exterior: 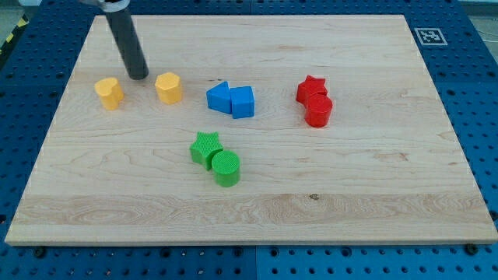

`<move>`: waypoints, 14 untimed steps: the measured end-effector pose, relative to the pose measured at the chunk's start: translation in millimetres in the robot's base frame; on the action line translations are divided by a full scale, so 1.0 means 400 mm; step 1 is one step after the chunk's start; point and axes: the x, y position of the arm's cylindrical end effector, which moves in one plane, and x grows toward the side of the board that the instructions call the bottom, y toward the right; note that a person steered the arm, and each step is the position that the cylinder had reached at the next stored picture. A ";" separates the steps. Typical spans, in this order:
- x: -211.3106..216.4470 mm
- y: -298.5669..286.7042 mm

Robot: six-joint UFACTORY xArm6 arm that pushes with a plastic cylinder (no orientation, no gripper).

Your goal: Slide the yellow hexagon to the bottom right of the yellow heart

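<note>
The yellow hexagon (pixel 168 88) sits on the wooden board (pixel 257 210) in the upper left part. The yellow heart (pixel 110 92) lies to its left, at about the same height in the view. My tip (pixel 138 76) rests on the board between the two yellow blocks, slightly toward the view's top. It is a short gap from each and touches neither. The rod leans up to the view's top left.
A blue triangle (pixel 219 96) and a blue cube (pixel 243 102) touch each other right of the hexagon. A red star (pixel 311 88) and a red cylinder (pixel 319 111) stand at the upper right. A green star (pixel 206 148) and a green cylinder (pixel 226 168) sit mid-board.
</note>
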 end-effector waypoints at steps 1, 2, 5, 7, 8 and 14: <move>0.000 0.071; 0.000 0.118; 0.062 0.128; 0.096 0.147; 0.122 0.158; 0.226 0.165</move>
